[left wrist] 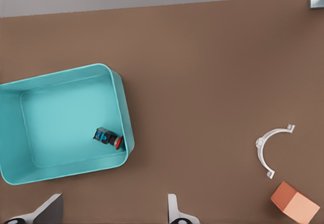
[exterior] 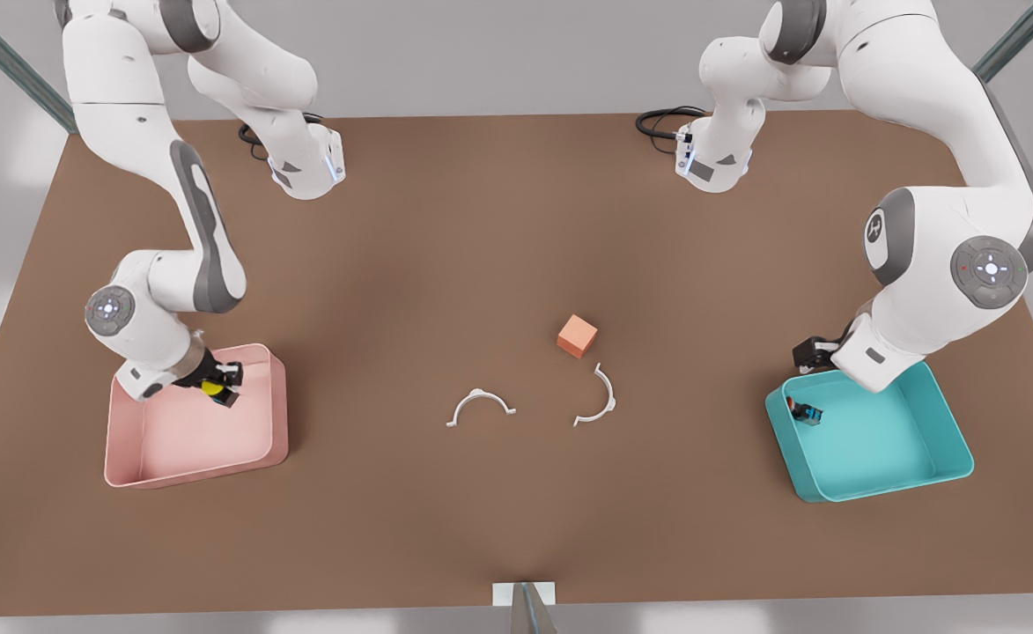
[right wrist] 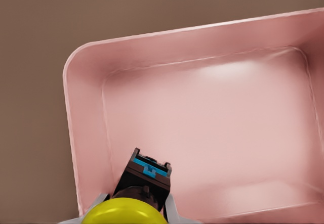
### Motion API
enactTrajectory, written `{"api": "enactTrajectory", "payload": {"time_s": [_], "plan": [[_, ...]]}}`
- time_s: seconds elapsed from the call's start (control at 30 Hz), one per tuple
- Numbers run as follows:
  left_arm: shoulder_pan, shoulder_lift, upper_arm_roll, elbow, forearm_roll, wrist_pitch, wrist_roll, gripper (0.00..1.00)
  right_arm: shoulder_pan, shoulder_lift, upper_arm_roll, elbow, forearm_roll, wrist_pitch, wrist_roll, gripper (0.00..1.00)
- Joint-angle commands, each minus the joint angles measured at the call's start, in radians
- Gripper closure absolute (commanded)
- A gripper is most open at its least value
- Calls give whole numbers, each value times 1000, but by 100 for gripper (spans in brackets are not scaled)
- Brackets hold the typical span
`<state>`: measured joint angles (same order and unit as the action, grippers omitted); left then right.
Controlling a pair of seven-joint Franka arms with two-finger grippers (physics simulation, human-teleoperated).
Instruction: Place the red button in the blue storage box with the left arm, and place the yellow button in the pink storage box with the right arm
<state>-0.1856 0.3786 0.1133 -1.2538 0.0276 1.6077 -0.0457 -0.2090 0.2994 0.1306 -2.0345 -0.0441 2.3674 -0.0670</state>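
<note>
Brown table [exterior: 446, 255] stretched across the whole scene, and both arms reached in from its far side. On the front view's right sat the blue storage box [exterior: 939, 401], and on the front view's left the pink storage box [exterior: 261, 440], well apart from each other.

Over at the pink storage box, the right gripper [exterior: 221, 385] hung above the box's back corner, tilted, with its fingers clamped on the yellow button [exterior: 211, 387]. From the right wrist view you could see that button [right wrist: 121, 211] right up close, yellow cap nearest the camera and black base pointing down toward the pink floor [right wrist: 212, 133], held off it, not resting.

Across the table, the left gripper [exterior: 808, 352] hovered just above the back rim of the blue storage box. Its fingers [left wrist: 174, 211] stood apart with nothing between them. The red button [exterior: 805, 412] lay inside the blue box, tipped on its side on the floor, tucked against the wall nearest the table's middle; the left wrist view showed it [left wrist: 108, 137] with the red cap touching that wall [left wrist: 124, 113].

Between the boxes, near the table's middle, sat an orange-pink cube [exterior: 577, 335], and just in front of it two thin white curved clips, one [exterior: 480, 407] arched like a bridge and the other [exterior: 600, 397] just beside the cube.
</note>
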Motion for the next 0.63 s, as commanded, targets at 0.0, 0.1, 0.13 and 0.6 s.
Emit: {"api": "enactTrajectory", "payload": {"time_s": [0.0, 0.1, 0.13, 0.6], "plan": [[0, -1, 0, 1, 2, -8, -122, 0, -38, 35, 0, 4, -6, 18, -208, 43], [0, -1, 0, 1, 2, -8, -123, 0, -47, 86, 0, 22, -3, 45, -209, 2], [0, -1, 0, 1, 2, -8, -122, 0, -44, 86, 0, 27, -3, 46, -208, 0], [0, 0, -1, 1, 0, -5, -122, 0, 237, -141, -106, 560, 7, -725, 61, 0]]}}
